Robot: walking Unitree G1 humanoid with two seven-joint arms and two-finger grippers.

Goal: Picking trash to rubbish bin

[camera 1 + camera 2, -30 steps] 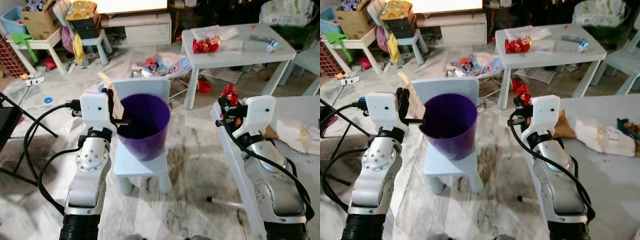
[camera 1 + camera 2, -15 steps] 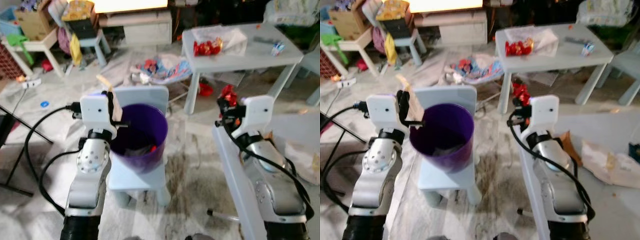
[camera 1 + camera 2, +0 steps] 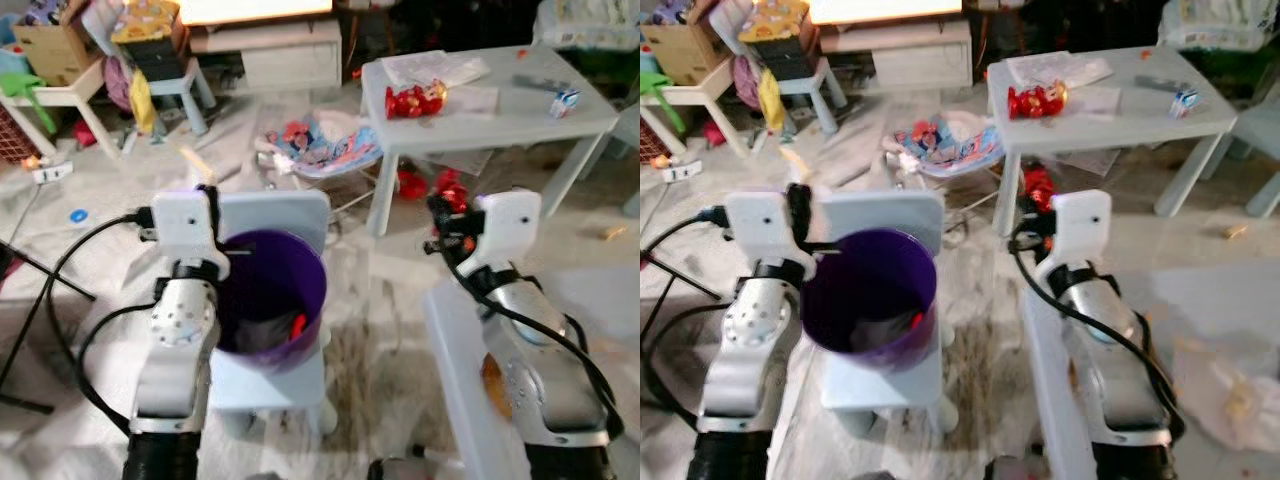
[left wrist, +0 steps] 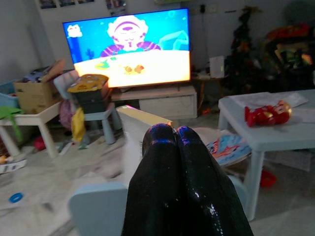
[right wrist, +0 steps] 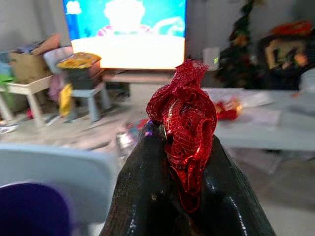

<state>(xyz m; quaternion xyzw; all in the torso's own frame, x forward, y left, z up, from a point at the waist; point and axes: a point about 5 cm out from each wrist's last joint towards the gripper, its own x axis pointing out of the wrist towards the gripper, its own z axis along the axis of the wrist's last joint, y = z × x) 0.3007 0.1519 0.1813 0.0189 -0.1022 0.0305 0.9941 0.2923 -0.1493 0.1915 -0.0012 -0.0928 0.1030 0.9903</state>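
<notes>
Paper strip still in left fingers (image 4: 177, 142), crinkly red mesh (image 5: 187, 123)

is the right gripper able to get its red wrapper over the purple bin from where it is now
Probably yes. The right gripper, shut on the red wrapper, is raised beside the purple bin; the bin's mouth is open upward and only bare floor lies between them.
</notes>
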